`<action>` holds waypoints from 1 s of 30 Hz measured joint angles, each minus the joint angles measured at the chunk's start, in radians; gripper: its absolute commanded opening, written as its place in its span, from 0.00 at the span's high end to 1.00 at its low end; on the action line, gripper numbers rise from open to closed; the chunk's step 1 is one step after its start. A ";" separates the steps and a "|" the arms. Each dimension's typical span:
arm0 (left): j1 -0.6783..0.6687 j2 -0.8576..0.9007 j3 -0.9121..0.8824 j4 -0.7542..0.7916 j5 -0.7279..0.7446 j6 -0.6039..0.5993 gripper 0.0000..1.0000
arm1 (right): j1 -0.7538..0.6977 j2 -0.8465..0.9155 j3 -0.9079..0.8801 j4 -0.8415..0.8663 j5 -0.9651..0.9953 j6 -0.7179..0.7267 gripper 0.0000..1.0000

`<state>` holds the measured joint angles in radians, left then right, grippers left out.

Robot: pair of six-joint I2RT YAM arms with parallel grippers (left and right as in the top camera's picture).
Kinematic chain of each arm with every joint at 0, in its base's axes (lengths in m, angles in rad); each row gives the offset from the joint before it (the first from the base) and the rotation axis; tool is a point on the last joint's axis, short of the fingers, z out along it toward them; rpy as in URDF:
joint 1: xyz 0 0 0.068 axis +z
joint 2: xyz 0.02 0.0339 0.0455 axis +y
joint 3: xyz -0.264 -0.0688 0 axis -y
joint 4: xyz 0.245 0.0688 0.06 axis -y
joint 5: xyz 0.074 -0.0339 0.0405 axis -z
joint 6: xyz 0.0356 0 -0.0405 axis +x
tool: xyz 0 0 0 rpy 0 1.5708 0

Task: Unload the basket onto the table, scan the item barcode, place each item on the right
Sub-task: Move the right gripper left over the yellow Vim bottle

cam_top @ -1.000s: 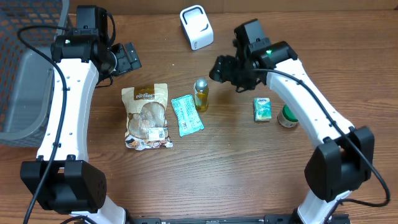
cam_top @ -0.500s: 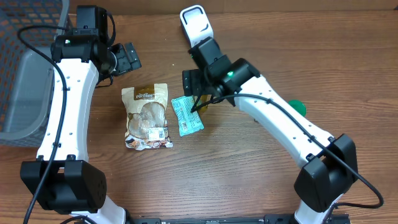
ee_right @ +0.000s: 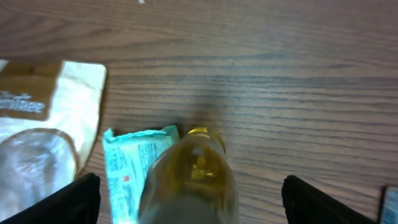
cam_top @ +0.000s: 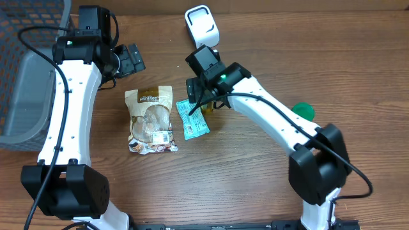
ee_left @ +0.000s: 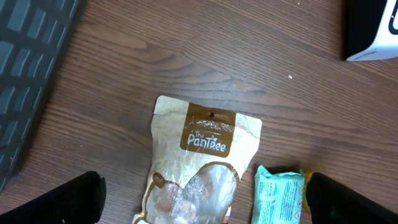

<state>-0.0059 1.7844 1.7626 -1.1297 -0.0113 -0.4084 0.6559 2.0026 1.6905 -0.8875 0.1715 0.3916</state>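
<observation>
On the wooden counter (cam_top: 255, 185), the right gripper (ee_right: 194, 202) is hovering, jaws apart, around a small yellow bottle (ee_right: 198, 155) just beside a green packet (ee_right: 130, 165). It seems to be lining up a grasp, and closing squarely comes next. The left gripper (ee_left: 205, 199) is hanging spread wide.

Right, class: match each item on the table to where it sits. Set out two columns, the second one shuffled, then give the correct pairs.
Items:
1. Pantree pouch
2. teal packet
3. yellow bottle
4. white scanner

Places:
A. at the far edge of the table
B. inside the open right gripper
C. lying between pouch and bottle
D. nearest the grey basket

Pairs: 1-D, 2-C, 3-B, 4-A
</observation>
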 measured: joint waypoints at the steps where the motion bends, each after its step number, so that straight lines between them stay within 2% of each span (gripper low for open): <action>1: 0.000 0.000 0.000 0.000 0.000 0.000 0.00 | 0.000 0.007 0.000 0.001 0.000 -0.002 0.21; 3: 0.000 0.000 0.000 0.000 0.000 0.000 0.00 | 0.000 0.023 0.000 0.002 0.000 -0.001 0.27; 8: 0.000 0.000 0.000 0.000 0.000 0.000 0.00 | 0.000 0.027 0.000 0.005 0.001 -0.003 0.30; 10: 0.000 0.000 0.000 0.000 0.000 0.000 0.00 | 0.000 0.027 0.000 0.005 0.001 -0.003 0.40; 17: 0.000 0.000 0.000 0.000 0.000 0.000 0.00 | -0.001 0.027 0.000 0.005 0.001 0.000 0.59; 21: 0.000 0.000 0.000 0.000 0.000 0.000 0.00 | -0.001 0.027 0.000 0.005 0.003 0.010 0.63; 24: 0.000 0.000 0.000 0.000 0.000 0.000 0.00 | -0.002 0.027 0.000 0.003 0.005 0.025 0.71; 30: 0.000 0.000 0.000 0.000 0.000 0.000 0.00 | -0.007 0.013 0.000 -0.028 0.000 0.048 0.73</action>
<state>-0.0059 1.7844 1.7626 -1.1297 -0.0113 -0.4084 0.6487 2.0159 1.6901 -0.9157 0.1715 0.4393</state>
